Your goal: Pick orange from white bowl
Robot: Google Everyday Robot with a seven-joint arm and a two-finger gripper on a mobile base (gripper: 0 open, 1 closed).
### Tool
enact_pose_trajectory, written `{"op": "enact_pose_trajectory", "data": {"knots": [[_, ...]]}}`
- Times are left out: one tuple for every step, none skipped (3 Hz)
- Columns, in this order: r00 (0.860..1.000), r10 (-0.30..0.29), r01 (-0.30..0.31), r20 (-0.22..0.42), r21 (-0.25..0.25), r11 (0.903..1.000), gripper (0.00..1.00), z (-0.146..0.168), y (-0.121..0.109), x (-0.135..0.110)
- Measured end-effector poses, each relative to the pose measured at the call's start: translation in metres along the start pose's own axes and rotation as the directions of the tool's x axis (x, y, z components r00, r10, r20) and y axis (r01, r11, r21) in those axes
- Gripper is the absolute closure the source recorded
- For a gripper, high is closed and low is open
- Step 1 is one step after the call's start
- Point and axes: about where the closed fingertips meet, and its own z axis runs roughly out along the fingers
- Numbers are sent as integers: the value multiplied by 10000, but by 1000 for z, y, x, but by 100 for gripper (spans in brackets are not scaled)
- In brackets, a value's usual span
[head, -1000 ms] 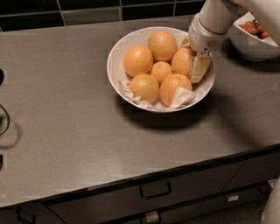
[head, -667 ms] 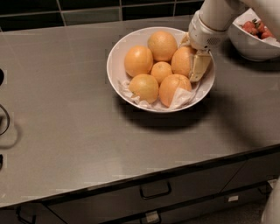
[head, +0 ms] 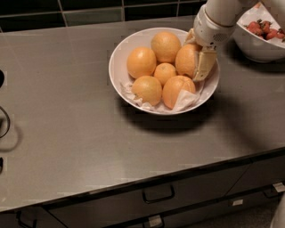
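Observation:
The white bowl (head: 119, 53) stands on the counter, lined with crumpled white paper, and holds several oranges. The orange (head: 185, 60) is at the bowl's right side, large and round. My gripper (head: 199, 55) reaches down from the top right into the bowl's right side. It grips that orange and is starting to lift it. A smaller orange (head: 164, 72) lies in the middle, and one orange (head: 176, 90) at the front has a pale crease.
A second white bowl (head: 256, 46) with red strawberries stands at the far right, just behind my arm. The grey counter (head: 67, 111) runs to a front edge with drawers (head: 158, 194) below. A dark tiled wall (head: 89, 9) is at the back.

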Motion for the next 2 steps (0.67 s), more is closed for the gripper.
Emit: {"op": "enact_pose_trajectory", "data": {"knots": [[9999,-88,92,-107,409,9991,100,-35,-3,-9],[9997,-213,224,-147,811,9965,100,-66,-6,-19]]}}
